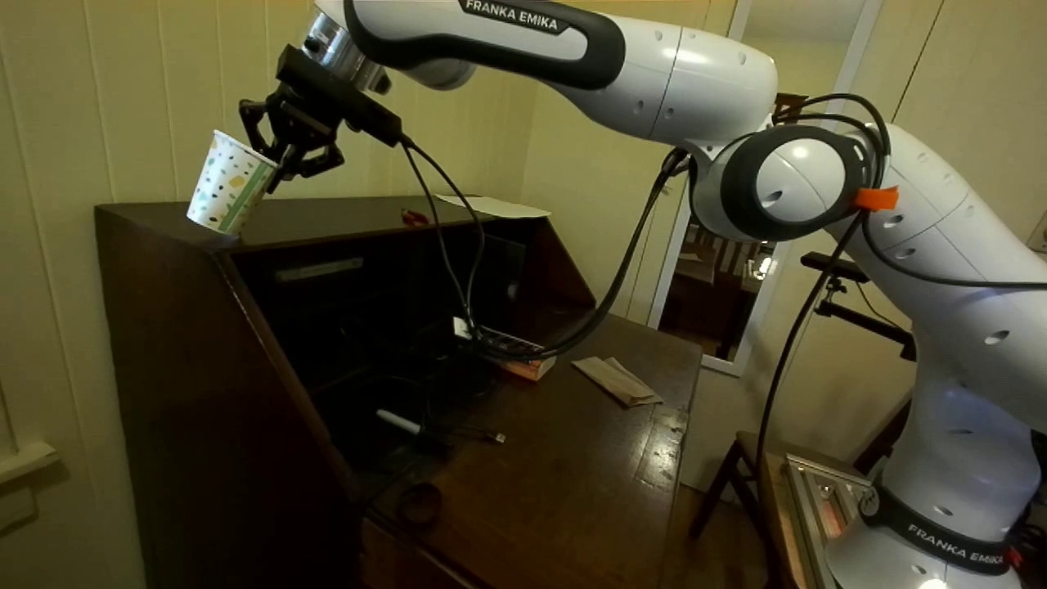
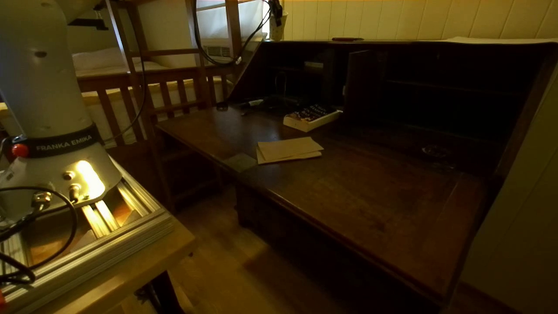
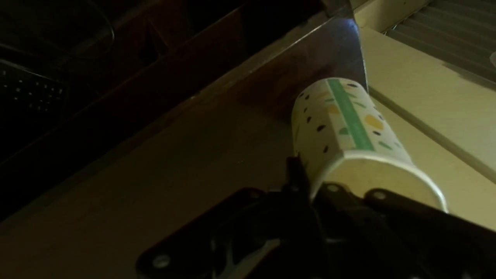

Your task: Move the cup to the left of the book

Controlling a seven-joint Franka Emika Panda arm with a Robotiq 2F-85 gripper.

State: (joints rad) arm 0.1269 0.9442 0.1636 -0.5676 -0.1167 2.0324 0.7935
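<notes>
Grip complete: the tool [image 1: 276,173], nearly closed, pinches the rim of the tilted cup [image 1: 231,184], at ten o'clock from the book [image 1: 525,369] in an exterior view. Contact with the upper ledge [image 1: 352,217] of the counter [image 1: 564,458]: cannot tell. Judged outstanding: set-down at the book's nine o'clock, and release. Count: cup, one; book, one; folded paper [image 2: 287,149], one.

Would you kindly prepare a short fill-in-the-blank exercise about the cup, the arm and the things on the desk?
1. The gripper holds the cup near its ____, not its base.
2. The stripe on the cup is ____.
3. Of the book and the folded paper, both on the desk, the thicker is the ____.
4. The label on the arm reads FRANKA ____.

Missing words: rim; green; book; EMIKA.
</notes>
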